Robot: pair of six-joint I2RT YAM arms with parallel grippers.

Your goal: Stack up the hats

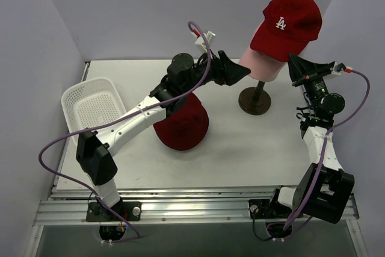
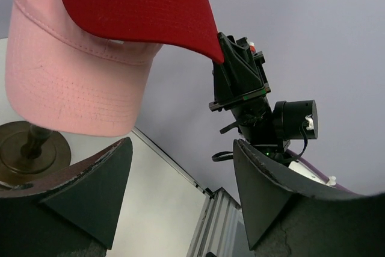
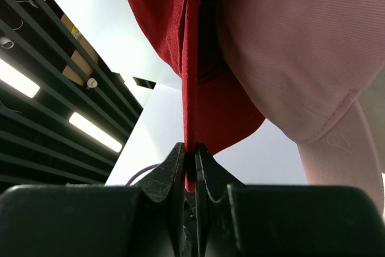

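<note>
A red cap point(image 1: 286, 25) with a white LA logo sits high on top of a pink cap point(image 1: 263, 67), both on a wooden stand point(image 1: 254, 102). My right gripper point(image 1: 299, 69) is shut on the red cap's edge point(image 3: 190, 88), with the fabric pinched between the jaws point(image 3: 192, 161). The pink cap point(image 3: 301, 46) hangs just beside it. My left gripper point(image 1: 242, 74) is open at the pink cap's left side, with nothing between its fingers point(image 2: 180, 191). In its view the red brim point(image 2: 138, 4) lies over the pink cap point(image 2: 72, 82). A dark red bucket hat point(image 1: 183, 126) lies on the table under the left arm.
A white mesh basket point(image 1: 93, 106) stands at the table's left edge. The stand's round brown base point(image 2: 30, 148) rests on the white table point(image 1: 240, 154). Purple walls close in the back and both sides.
</note>
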